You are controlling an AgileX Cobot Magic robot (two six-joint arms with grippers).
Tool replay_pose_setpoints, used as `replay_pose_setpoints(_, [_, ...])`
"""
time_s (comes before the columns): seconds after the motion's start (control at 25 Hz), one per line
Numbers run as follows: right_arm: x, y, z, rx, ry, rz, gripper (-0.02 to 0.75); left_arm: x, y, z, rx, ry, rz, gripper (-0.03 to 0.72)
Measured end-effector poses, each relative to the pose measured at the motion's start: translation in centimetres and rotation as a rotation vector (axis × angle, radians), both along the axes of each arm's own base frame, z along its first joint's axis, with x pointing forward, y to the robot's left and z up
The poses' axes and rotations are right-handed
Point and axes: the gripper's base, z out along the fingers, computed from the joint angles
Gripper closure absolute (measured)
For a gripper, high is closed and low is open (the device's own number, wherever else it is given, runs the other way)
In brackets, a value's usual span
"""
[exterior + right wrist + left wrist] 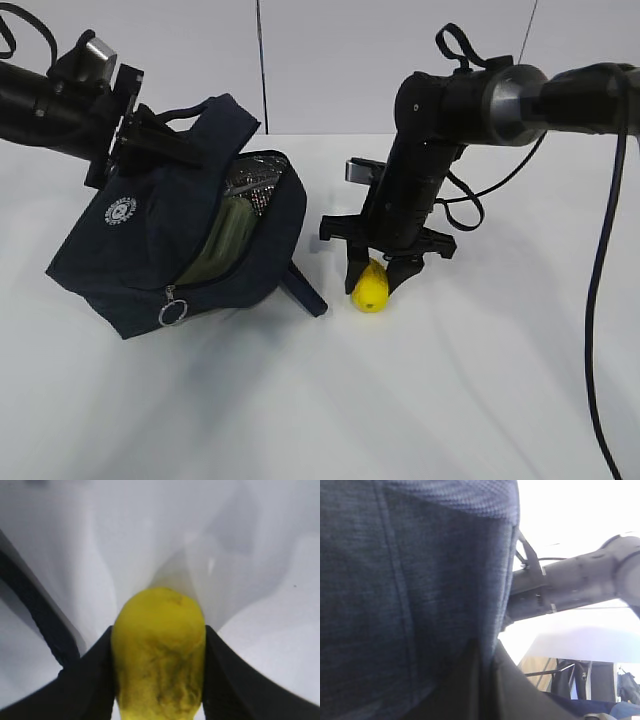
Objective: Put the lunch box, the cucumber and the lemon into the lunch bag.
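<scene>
Yellow and bumpy-skinned, the lemon [371,290] sits on the white table [450,400] just right of the lunch bag's lower corner, between the two dark fingers of the right gripper [374,274]. In the right wrist view the lemon [159,652] fills the gap between those fingers [85,685], with each finger pressed against a flank of the fruit, so the jaws stand clamped on it. The lemon's underside still looks to be on the tabletop in the exterior view.

Left of the lemon, the navy lunch bag [150,250] is tipped up at a slant, its mouth facing right and slightly upward. The zipper is undone, and the silver ring pull [172,312] hangs at the lower front edge. Through the opening a silvery lining shows near the top, and below it lies a pale green shape that reads as the lunch box [228,235] already inside; whether the cucumber is part of that green mass I cannot tell. A round white logo [121,211] sits on the bag's upper face.

At the bag's upper left, the left gripper [165,140] holds the bag up by the fabric near a loop handle [215,108]. Its jaws are together, pinching the bag. The left wrist view is a little over half filled by blue woven cloth [405,595], with the right arm [570,580] visible past its edge.
</scene>
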Motion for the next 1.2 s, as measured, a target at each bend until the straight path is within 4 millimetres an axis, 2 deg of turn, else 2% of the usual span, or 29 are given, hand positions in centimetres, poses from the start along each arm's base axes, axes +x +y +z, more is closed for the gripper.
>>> replay_pose_setpoints(0.12, [-0.2, 0.1, 0.1, 0.011, 0.025, 0.003, 0.399, 0.0, 0.0, 0.0, -0.002, 0.002, -0.001, 0.697])
replay_pose_setpoints(0.28, [-0.2, 0.8, 1.3, 0.085, 0.046, 0.048, 0.399, 0.1, -0.1, 0.2, -0.02, 0.003, 0.01, 0.697])
replay_pose_setpoints(0.56, [1.2, 1.8, 5.1, 0.163, -0.06, 0.152, 0.399, 0.1, -0.1, 0.3, -0.032, 0.004, 0.015, 0.697])
replay_pose_setpoints(0.84, [2.1, 3.1, 9.0, 0.306, -0.162, 0.173, 0.4, 0.1, -0.1, 0.3, -0.036, 0.004, 0.017, 0.697])
replay_pose_setpoints(1.0, [1.9, 3.9, 9.5, 0.404, -0.147, 0.171, 0.4, 0.2, -0.1, 0.4, -0.048, 0.004, 0.025, 0.697])
replay_pose_setpoints(1.2, [1.8, 5.5, 9.0, 0.597, -0.104, 0.187, 0.4, 0.2, -0.2, 0.4, -0.054, 0.004, 0.028, 0.697])
